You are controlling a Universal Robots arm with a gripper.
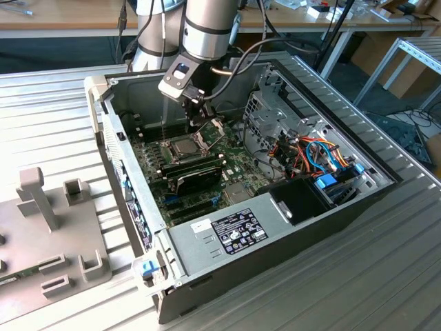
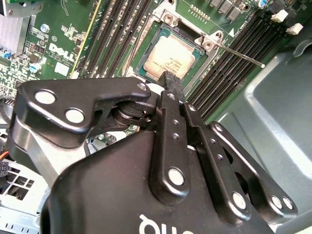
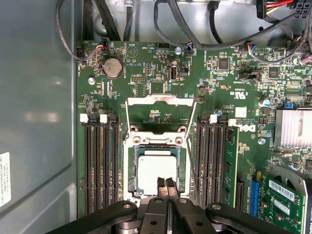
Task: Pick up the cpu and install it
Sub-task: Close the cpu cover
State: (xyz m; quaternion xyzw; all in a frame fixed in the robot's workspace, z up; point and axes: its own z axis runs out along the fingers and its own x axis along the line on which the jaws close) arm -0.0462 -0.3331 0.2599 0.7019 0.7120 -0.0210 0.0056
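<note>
CPU sits flat in socket, frame hinged open beside it, on board inside case. Gripper: fingers closed together, holding nothing, tips over one CPU edge; contact can't be told. Risk: tips press or drag CPU, shifting it off-seat and bending socket pins. Arm reaches steeply down into case.

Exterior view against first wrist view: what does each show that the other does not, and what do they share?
Exterior view adds the robot arm, the open computer case, its power supply and a grey fixture at the exterior view's left. First wrist view adds the coin battery and the white memory-slot latches. Both share the cpu lying in its socket, the raised socket frame and the shut gripper over the cpu.
</note>
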